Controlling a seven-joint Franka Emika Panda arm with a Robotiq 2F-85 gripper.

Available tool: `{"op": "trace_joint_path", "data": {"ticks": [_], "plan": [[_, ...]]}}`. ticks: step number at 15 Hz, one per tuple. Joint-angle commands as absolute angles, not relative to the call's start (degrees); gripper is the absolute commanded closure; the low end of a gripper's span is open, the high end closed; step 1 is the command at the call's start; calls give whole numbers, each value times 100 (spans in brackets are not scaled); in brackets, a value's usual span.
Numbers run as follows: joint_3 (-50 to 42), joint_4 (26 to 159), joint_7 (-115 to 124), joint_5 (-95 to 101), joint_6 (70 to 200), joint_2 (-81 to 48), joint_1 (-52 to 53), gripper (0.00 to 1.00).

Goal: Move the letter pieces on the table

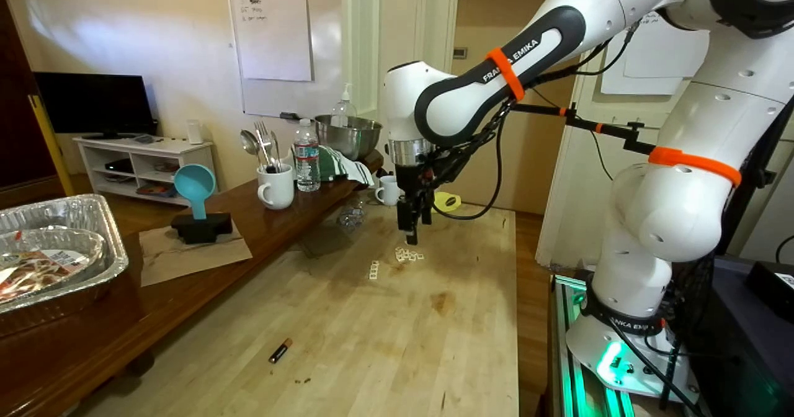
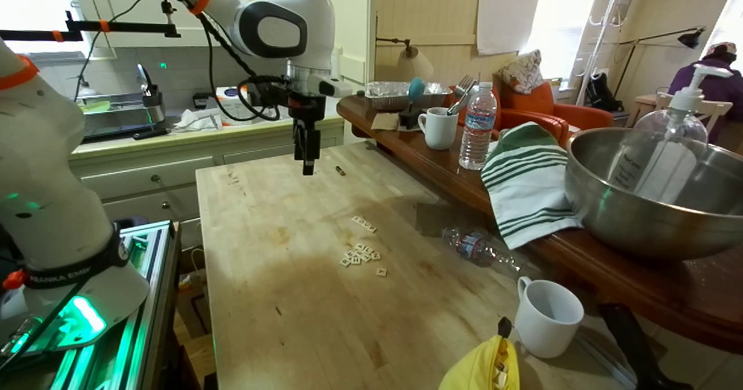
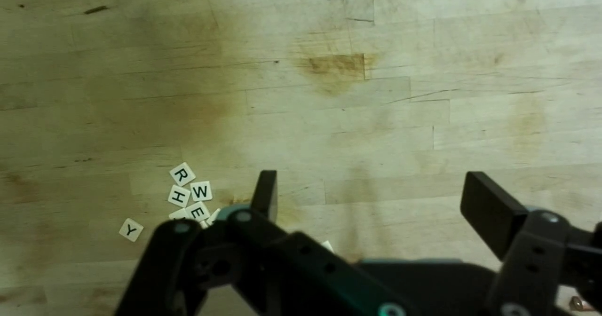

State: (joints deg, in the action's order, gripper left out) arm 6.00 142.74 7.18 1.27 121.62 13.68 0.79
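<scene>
The letter pieces are small pale square tiles on the light-wood table (image 1: 459, 355). A loose cluster of tiles (image 1: 406, 255) and a short row of tiles (image 1: 373, 270) lie there. In an exterior view the cluster (image 2: 356, 260), the row (image 2: 364, 223) and a separate tile (image 2: 381, 272) also show. In the wrist view R, W (image 3: 201, 191), H, E and a lone Y (image 3: 130, 230) can be read; other tiles are partly hidden by the left finger. My gripper (image 3: 371, 193) is open and empty. In both exterior views the gripper (image 1: 414, 228) (image 2: 306, 163) hangs above the table, apart from the tiles.
A battery (image 1: 280, 350) lies on the table. A plastic bottle (image 2: 473, 248), a white mug (image 2: 548, 320) and a yellow pouch (image 2: 484, 367) sit at one end. A raised dark-wood counter (image 1: 248, 243) runs along one side, bearing a metal bowl (image 2: 644, 216) and an upright bottle (image 2: 479, 126).
</scene>
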Motion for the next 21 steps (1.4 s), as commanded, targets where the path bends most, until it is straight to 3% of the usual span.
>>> {"op": "trace_joint_path", "data": {"ticks": [1, 7, 21], "plan": [[532, 14267, 729, 145, 12154, 1366, 146, 0], [532, 14264, 728, 145, 12154, 1366, 147, 0], [296, 14090, 252, -528, 13527, 663, 142, 0]]}}
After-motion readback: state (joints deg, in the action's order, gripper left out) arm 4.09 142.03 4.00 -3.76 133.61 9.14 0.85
